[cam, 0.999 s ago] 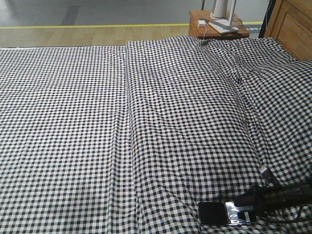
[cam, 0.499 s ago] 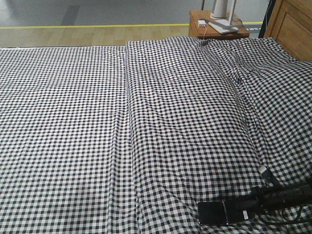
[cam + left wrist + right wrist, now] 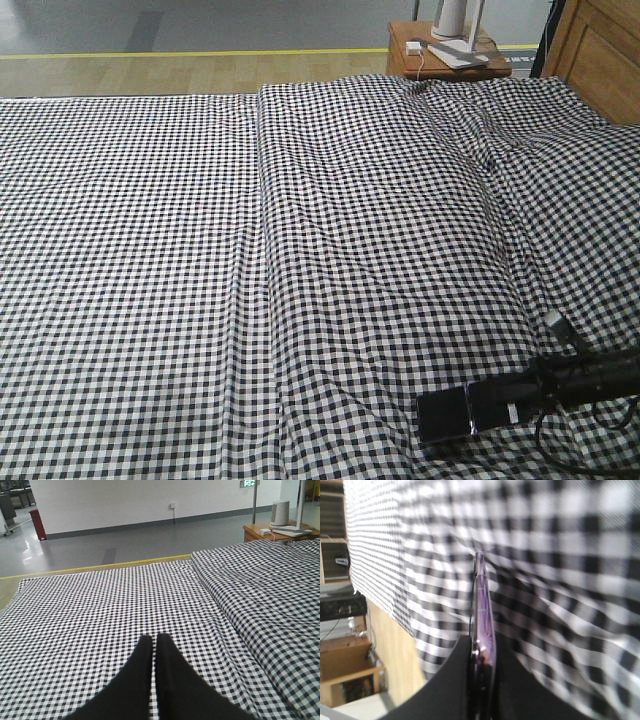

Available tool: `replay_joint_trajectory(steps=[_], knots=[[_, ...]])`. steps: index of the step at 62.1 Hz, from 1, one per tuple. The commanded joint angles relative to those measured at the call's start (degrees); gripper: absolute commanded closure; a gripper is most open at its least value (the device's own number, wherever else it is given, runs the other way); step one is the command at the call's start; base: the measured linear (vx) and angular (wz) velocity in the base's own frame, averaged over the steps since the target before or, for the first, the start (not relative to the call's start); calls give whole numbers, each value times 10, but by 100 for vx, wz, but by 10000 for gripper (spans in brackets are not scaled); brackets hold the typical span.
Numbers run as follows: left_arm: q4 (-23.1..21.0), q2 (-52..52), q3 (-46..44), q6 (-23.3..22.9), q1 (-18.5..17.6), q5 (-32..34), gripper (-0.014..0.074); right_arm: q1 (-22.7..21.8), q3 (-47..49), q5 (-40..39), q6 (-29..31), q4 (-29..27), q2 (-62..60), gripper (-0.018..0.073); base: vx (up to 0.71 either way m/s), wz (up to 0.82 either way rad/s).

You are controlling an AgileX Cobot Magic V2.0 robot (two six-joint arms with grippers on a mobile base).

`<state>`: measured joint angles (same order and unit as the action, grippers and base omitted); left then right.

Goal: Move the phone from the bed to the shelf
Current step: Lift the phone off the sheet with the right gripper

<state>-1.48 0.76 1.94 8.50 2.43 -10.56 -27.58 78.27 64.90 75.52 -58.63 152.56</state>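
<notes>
Two black fingers of the right hand [image 3: 497, 406] are clamped on the phone [image 3: 443, 415], which juts out past the fingertips, low over the bed [image 3: 200, 260] sheet beneath. The left hand [image 3: 151, 647] hangs apart, fingers pressed together, holding nothing.

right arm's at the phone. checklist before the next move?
1. Is the phone between the right end effector fingers: ok.
2. Grip centred: not ok, held near one end, the rest sticks out.
3. Phone clear of the bed sheet: cannot tell.
4. Left end effector shut, empty, out of the way: ok.
5. Target shelf in view: cannot tell.
</notes>
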Motion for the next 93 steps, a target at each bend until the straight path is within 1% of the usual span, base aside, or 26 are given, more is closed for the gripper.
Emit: replay_joint_trajectory(steps=[1, 14, 20, 32, 41, 51, 59, 75, 85, 93], knots=[[-5, 8, -12, -3, -2, 41, 595, 2, -21, 89, 19, -28, -88, 563, 0, 0], [-5, 8, -12, -3, -2, 41, 595, 2, -54, 89, 3, -18, -204, 562, 0, 0], [-5, 8, -12, -3, -2, 41, 595, 2, -65, 89, -21, -17, -271, 562, 0, 0], [-5, 8, -12, -3, -2, 41, 595, 2, -83, 89, -38, -18, -403, 562, 0, 0], [-5, 8, -12, -3, -2, 41, 595, 22, -83, 89, -42, -24, -493, 562, 0, 0], [-5, 8, -12, -3, -2, 41, 595, 84, -83, 89, -57, -48, -551, 562, 0, 0], [-5, 8, -12, -3, -2, 41, 595, 139, -83, 89, -61, -48, -585, 562, 0, 0], [-5, 8, -12, -3, -2, 41, 595, 224, -85, 89, -94, -48, -664, 562, 0, 0], [-5, 8, -12, -3, -2, 41, 595, 277, -128, 89, -90, -66, -731, 562, 0, 0], [-5, 8, -12, -3, -2, 41, 595, 310, -162, 89, -90, -90, -778, 562, 0, 0]])
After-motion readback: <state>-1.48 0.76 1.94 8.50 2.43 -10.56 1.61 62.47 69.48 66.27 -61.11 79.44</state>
